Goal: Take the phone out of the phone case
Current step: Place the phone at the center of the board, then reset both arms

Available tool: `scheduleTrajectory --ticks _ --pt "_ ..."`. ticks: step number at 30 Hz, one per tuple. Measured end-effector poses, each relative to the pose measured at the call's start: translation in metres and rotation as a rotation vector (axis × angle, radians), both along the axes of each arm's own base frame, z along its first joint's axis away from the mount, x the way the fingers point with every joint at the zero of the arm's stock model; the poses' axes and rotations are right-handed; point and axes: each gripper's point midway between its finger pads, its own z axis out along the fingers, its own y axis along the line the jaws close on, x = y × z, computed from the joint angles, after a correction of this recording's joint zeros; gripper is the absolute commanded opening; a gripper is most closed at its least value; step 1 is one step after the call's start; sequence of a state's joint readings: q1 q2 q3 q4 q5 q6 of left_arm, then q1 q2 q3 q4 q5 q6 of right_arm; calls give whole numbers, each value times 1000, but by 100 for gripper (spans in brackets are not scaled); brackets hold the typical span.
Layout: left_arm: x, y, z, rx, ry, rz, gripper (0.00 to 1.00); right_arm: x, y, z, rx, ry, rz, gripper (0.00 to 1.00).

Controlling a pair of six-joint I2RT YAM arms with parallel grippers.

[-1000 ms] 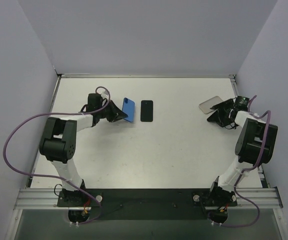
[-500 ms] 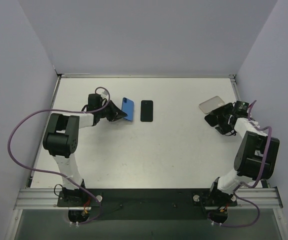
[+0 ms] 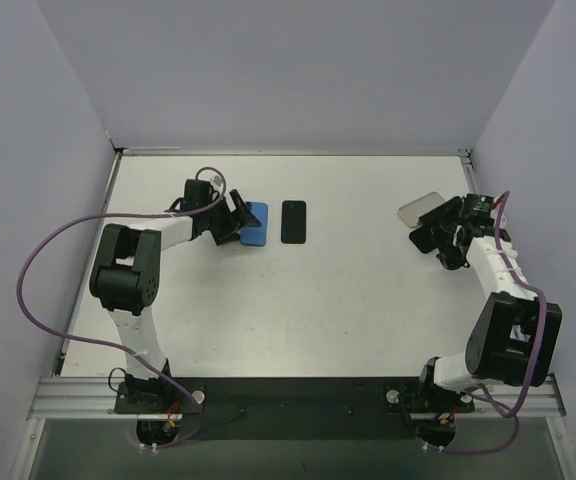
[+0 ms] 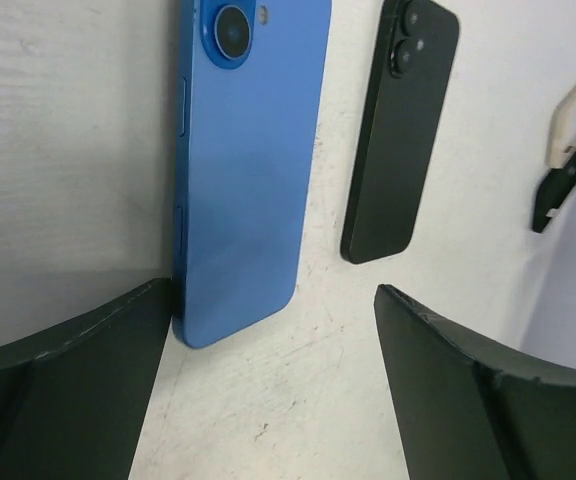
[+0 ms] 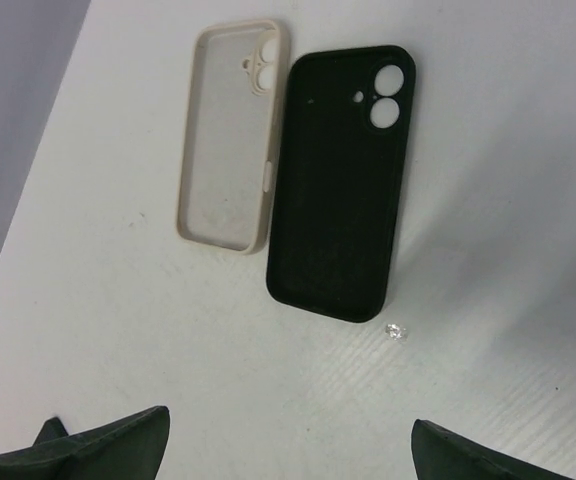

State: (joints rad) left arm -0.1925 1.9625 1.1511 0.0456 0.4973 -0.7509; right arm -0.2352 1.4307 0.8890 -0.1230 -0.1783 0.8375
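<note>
A blue phone [image 4: 248, 160] lies camera side up on the white table, with a black phone [image 4: 400, 130] just to its right. My left gripper [image 4: 273, 300] is open around the blue phone's near end, whose corner sits close to the left finger; I cannot tell if they touch. From above, the blue phone [image 3: 255, 222] and black phone [image 3: 293, 221] sit at the back centre-left, with the left gripper [image 3: 236, 226] beside them. An empty beige case [image 5: 230, 140] and an empty black case [image 5: 338, 180] lie side by side ahead of my open, empty right gripper [image 5: 288, 420].
A tiny clear speck [image 5: 396, 330] lies by the black case's near corner. In the top view the beige case [image 3: 420, 208] and black case [image 3: 423, 240] sit near the right wall, with the right gripper [image 3: 444, 238] beside them. Purple cables loop off both arms.
My left gripper has opened and let go of the blue phone, which went from tilted to lying flat. The right gripper has opened wider and the right arm has shifted.
</note>
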Motion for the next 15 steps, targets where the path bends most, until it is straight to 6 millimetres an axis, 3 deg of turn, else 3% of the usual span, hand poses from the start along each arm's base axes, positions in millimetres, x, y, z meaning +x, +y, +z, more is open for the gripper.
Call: scheduleTrajectory --ticks 6,10,15 --pt "-29 11 23 247 -4 -14 95 11 23 46 -104 -45 85 100" --pt "-54 21 73 333 -95 -13 95 11 42 70 -180 -84 156 100" --pt "-93 48 131 378 -225 29 95 -8 73 74 -257 -70 262 100"
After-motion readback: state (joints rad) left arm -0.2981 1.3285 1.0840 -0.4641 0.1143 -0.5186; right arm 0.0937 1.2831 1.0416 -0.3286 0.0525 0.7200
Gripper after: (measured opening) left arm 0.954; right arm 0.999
